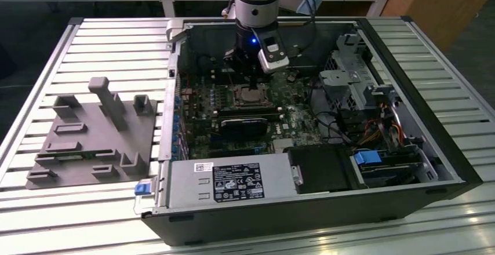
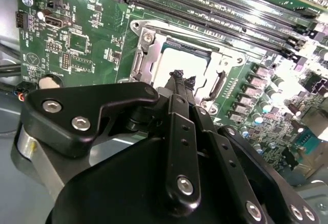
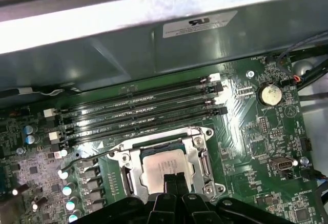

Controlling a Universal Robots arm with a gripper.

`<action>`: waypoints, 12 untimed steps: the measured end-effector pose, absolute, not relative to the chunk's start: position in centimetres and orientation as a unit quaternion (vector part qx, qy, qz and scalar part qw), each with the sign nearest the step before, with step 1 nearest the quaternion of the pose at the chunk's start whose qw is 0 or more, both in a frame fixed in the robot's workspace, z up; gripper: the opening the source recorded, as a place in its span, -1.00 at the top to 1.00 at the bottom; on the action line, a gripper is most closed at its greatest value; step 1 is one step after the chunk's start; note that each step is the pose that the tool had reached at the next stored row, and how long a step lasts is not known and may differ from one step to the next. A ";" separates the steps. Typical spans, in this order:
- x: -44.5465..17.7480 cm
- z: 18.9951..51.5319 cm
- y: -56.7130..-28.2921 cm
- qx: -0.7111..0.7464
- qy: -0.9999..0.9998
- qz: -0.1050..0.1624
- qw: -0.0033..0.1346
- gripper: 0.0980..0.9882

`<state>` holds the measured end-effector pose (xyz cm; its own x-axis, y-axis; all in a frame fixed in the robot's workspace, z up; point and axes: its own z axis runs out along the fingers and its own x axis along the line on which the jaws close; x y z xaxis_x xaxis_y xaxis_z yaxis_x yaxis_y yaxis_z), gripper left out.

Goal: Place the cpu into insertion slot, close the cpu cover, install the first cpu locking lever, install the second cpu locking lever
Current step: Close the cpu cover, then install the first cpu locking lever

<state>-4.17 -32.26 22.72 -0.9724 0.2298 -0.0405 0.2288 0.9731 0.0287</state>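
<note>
cpu (image 3: pixel 160 165) within the cpu cover (image 3: pixel 203 156)

In the first wrist view one edge of the cpu (image 3: pixel 156 163) is covered by the fingers (image 3: pixel 169 184). In the second wrist view part of the cpu cover (image 2: pixel 139 62) is hidden behind the gripper (image 2: pixel 179 78). In the exterior view the desk (image 1: pixel 116 35) is cut off along its near side.

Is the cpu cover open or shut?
Shut: in the first wrist view the cover lies flat, its frame around the cpu.
</note>
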 end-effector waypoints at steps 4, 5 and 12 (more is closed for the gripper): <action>-4.2 23.2 -32.3 0.115 0.993 0.012 0.022 0.99; -4.2 23.3 -32.3 0.115 0.993 0.012 0.022 0.99; -4.2 23.3 -32.3 0.115 0.993 0.012 0.022 0.99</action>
